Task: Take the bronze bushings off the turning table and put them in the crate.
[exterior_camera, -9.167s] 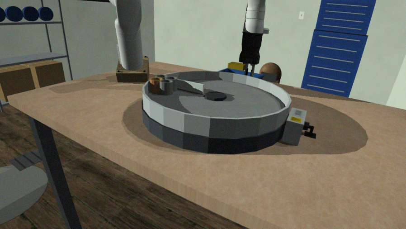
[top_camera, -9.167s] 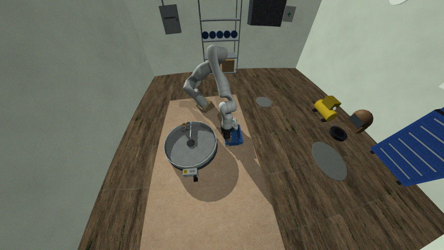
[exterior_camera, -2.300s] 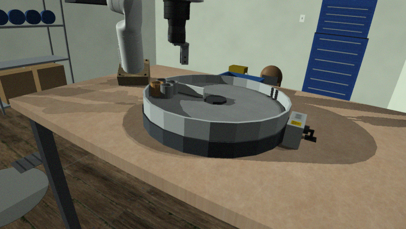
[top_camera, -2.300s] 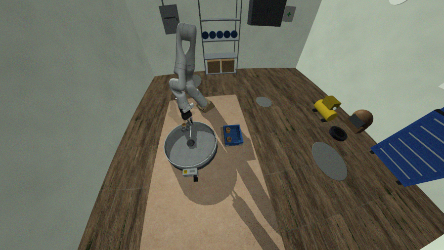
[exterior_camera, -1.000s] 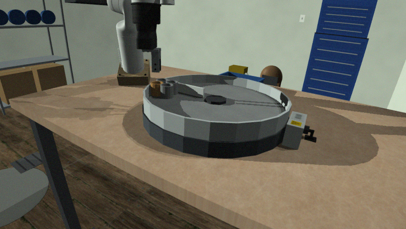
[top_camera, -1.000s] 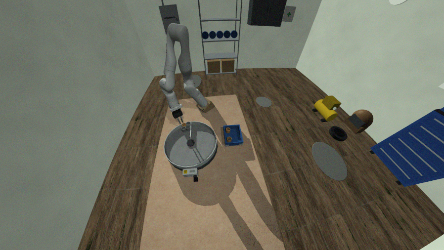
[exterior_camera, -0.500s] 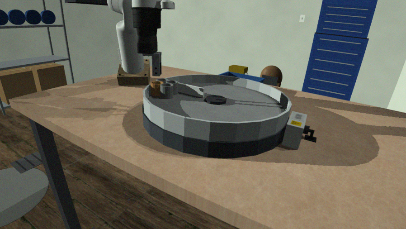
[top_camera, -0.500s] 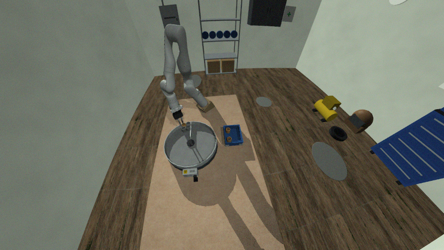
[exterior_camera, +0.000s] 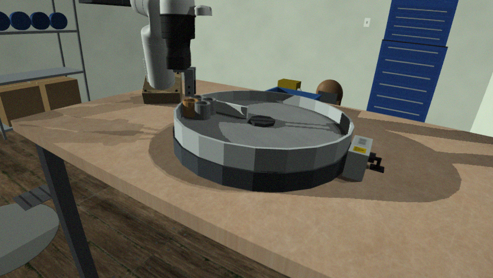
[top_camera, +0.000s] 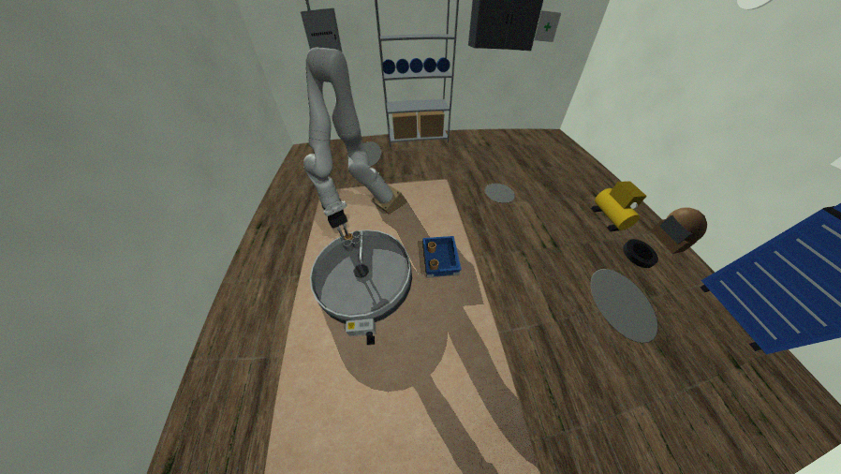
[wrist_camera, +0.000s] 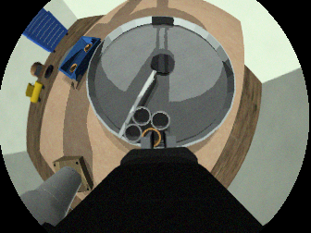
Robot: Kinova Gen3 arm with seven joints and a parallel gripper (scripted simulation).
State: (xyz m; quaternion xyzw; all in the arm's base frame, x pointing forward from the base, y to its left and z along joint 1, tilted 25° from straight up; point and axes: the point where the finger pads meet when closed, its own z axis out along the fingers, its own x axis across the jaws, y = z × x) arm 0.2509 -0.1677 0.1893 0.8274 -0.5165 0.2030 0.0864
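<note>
Bronze bushing on the turning table, tucked against three steel bushings near the rim! The end effector is right above it, fingers apart, gripping nothing! Two more bronze bushings sit in the blue crate, beside the turning table on the worktop!

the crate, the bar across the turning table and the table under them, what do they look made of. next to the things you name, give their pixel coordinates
Crate point(top_camera: 452, 256) point(wrist_camera: 68, 58): probably plastic, plain blue throughout.
Bar point(top_camera: 361, 249) point(exterior_camera: 231, 111) point(wrist_camera: 140, 101): perhaps painted metal, pale and thin.
Table point(top_camera: 353, 423) point(exterior_camera: 310, 221): tan, faintly mottled top, maybe laminate; dark grey leg, likely metal.
</note>
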